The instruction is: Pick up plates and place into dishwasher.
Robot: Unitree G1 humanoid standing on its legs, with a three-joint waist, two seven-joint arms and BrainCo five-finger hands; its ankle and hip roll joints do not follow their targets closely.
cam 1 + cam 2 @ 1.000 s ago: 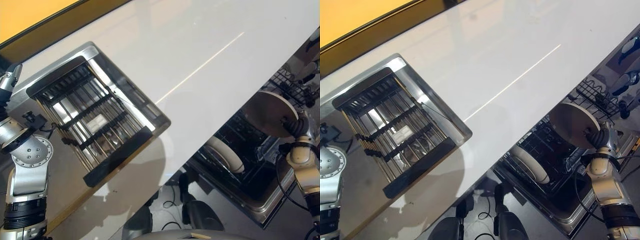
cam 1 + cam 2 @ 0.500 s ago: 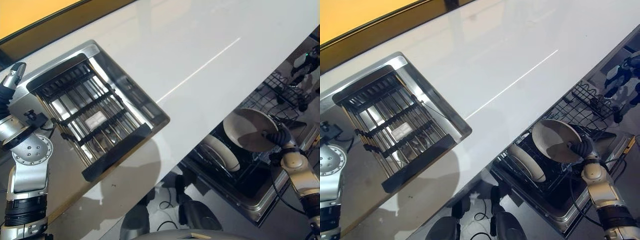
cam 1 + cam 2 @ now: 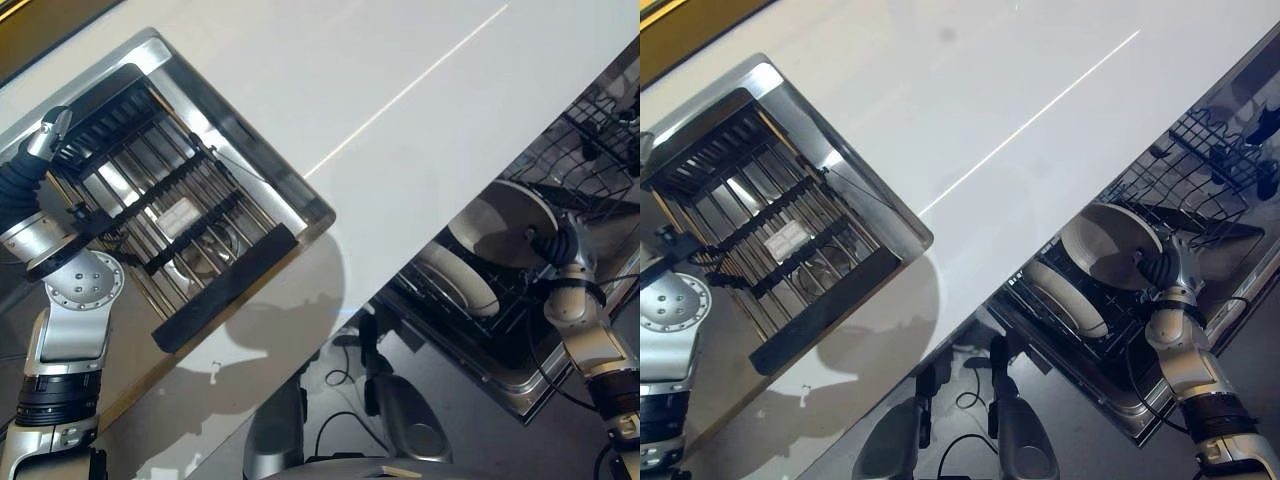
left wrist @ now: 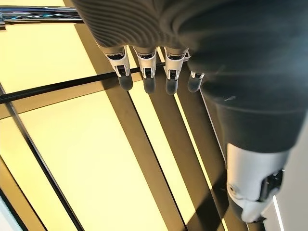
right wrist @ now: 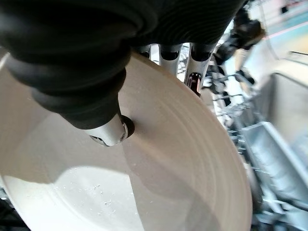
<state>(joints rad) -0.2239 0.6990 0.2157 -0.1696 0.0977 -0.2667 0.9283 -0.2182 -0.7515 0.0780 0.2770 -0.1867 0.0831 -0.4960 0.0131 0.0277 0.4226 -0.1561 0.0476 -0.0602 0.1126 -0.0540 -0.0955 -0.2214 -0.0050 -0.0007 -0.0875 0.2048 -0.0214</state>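
Right robot hand [image 3: 560, 245]: your working hand, closed on the rim of a white plate [image 3: 500, 222], thumb pressed to the inner face and fingers curled behind the edge, as your right wrist view shows. The plate is tilted, nearly on edge, carried low over the open dishwasher.

Second plate [image 3: 457, 279]: just below and to the robot's left of the held one, already standing on edge in the lower rack [image 3: 1080, 330]. The two look close; you cannot tell from here whether they touch.

Dishwasher [image 3: 520, 385]: directly under the right robot hand, door down, dark lower rack pulled out. A wire upper rack [image 3: 600, 125] sits beyond the robot hand, holding some small dark items too small to name.

Counter [image 3: 350, 110]: white, running across to the left of the right robot hand, with a sink [image 3: 180, 190] well away at its far left end, covered by a dark slatted rack.

Left robot hand [image 4: 154, 77]: idle by the sink, well apart from the work, fingers straight and holding nothing.

Step in hand, by judgement: placing the carried plate into the lower rack. Your next move calls for turning the plate fully on edge, lining it with a free slot beside the racked plate, lowering it between the tines, then letting go only once it stands
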